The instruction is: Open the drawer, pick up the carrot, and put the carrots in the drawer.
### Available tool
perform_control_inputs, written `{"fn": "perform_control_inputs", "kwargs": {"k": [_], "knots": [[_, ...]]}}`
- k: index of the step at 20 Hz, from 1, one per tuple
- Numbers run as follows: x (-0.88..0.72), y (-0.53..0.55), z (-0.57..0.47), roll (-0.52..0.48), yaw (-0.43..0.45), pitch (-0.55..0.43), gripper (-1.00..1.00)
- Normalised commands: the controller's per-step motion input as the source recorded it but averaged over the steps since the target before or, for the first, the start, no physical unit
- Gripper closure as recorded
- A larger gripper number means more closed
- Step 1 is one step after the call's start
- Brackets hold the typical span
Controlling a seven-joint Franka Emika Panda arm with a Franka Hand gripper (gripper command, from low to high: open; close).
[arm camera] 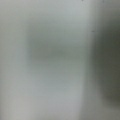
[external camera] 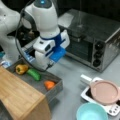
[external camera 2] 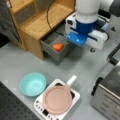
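The dark-grey drawer (external camera: 53, 90) stands pulled out from the wooden-topped cabinet (external camera: 20, 95), and both front views show it, drawer (external camera 2: 51, 47). The small orange carrot (external camera: 49, 84) lies inside it near the front panel, carrot (external camera 2: 58, 46). My gripper (external camera: 48, 65) hangs just beyond the drawer's far side, a little above it and apart from the carrot. From the opposite side the white and blue hand (external camera 2: 83, 37) covers the fingers. The wrist view gives only a plain grey surface with a dark band at its right.
A yellow rounded item (external camera: 21, 68) and a green vegetable (external camera: 34, 74) also lie in the drawer. A toaster oven (external camera: 95, 42) stands behind. A teal bowl (external camera: 92, 112) and a pink pan on a white cooktop (external camera: 105, 93) sit at the front right.
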Motion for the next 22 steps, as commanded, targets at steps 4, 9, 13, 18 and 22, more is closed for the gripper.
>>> {"fn": "perform_control_inputs", "kwargs": {"k": [4, 9, 13, 18, 22], "knots": [[-0.24, 0.19, -0.25, 0.033, -0.153, -0.161, -1.00], [-0.33, 0.21, -0.18, 0.050, -0.124, -0.177, -1.00], [-0.33, 0.13, -0.08, 0.059, -0.119, -0.195, -1.00], [-0.28, 0.03, -0.14, 0.053, -0.124, -0.184, -1.00], [-0.22, -0.07, -0.18, 0.036, -0.098, -0.182, -1.00]]}}
